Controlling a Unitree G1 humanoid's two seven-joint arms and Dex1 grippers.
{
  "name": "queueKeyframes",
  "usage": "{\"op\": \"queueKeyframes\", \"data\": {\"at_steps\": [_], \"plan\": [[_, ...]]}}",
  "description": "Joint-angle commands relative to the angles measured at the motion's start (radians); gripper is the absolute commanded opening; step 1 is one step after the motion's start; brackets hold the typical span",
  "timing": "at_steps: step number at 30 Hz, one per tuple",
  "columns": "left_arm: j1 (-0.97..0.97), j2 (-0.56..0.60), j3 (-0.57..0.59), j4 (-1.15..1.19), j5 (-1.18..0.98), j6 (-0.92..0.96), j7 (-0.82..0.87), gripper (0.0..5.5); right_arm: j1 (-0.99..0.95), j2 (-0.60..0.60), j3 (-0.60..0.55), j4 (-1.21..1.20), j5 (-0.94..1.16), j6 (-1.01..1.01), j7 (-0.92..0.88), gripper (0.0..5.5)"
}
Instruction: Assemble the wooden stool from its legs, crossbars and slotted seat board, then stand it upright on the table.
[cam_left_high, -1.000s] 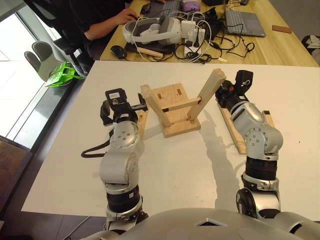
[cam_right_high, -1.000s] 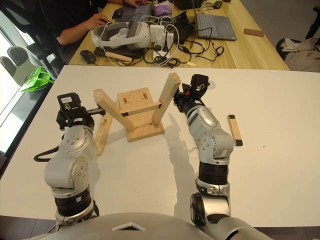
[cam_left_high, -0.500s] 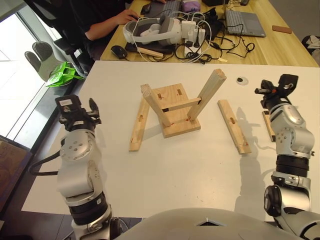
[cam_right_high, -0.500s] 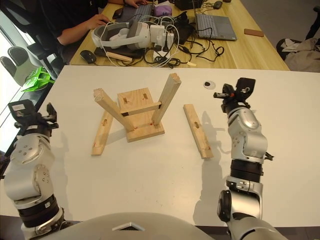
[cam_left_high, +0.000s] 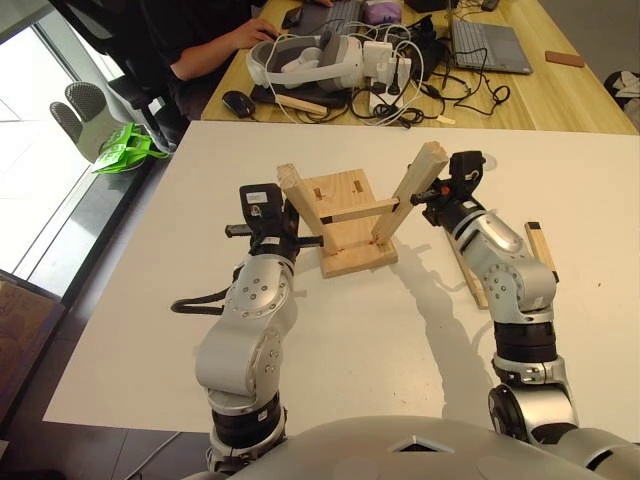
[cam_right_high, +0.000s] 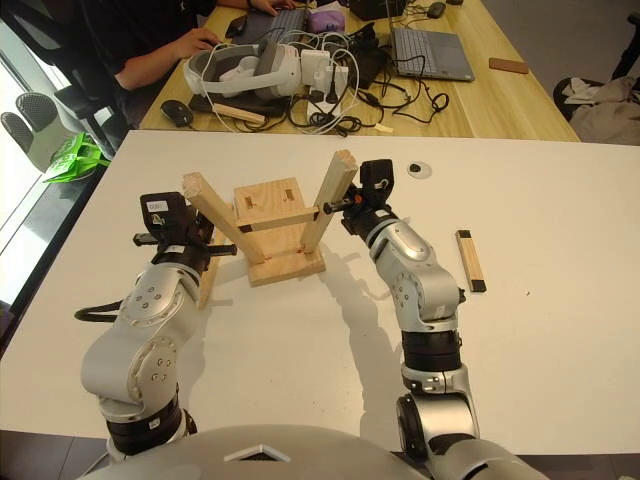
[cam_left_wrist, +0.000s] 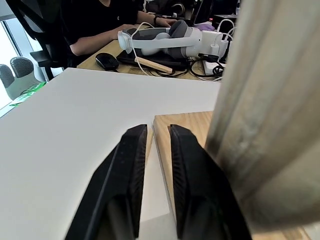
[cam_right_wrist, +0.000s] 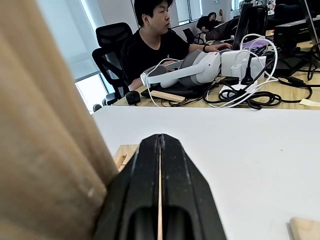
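The slotted seat board lies flat on the white table. Two legs stand up from it, the left leg and the right leg, joined by a crossbar. My left gripper sits close beside the left leg at the board's edge, its fingers a narrow gap apart with nothing between them. My right gripper is shut and empty, right beside the right leg. One loose leg lies under my left arm, another under my right arm. A short crossbar lies further right.
A small round disc rests to the right of the stool. Beyond the white table stands a wooden desk with a headset, cables, a mouse and a laptop. The front half of the white table is bare.
Both arms have swung in from the table's sides to the standing legs. The left gripper now sits at the left leg, the right gripper at the right leg.
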Motion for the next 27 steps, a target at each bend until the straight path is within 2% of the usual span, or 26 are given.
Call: {"op": "queueKeyframes", "data": {"at_steps": [1,6,10,15,19,23,27], "plan": [[-0.036,-0.191,-0.103,0.037,-0.047,0.042,0.011,0.14,-0.017,0.069,0.070,-0.074,0.063,0.076,0.010,0.00],[0.007,-0.066,0.002,0.003,-0.042,0.069,-0.007,0.04,-0.061,-0.033,-0.080,0.012,-0.018,0.043,-0.051,0.00],[0.050,0.108,0.182,-0.036,-0.024,0.098,-0.078,0.04,-0.049,-0.086,-0.203,0.034,-0.044,0.017,-0.125,0.00],[0.001,0.191,0.399,0.065,0.026,0.016,-0.075,0.04,-0.078,-0.091,-0.309,0.129,-0.123,-0.037,-0.306,0.00],[-0.132,0.162,0.428,0.301,0.052,-0.125,-0.025,0.04,-0.208,-0.097,-0.315,0.393,-0.192,-0.069,-0.404,0.00],[-0.233,0.092,0.362,0.547,0.075,-0.250,0.012,0.04,-0.351,-0.071,-0.287,0.666,-0.217,-0.162,-0.404,0.00],[-0.248,-0.052,0.283,0.624,0.085,-0.302,0.073,0.04,-0.414,0.074,-0.232,0.702,-0.185,-0.167,-0.393,0.00]]}}
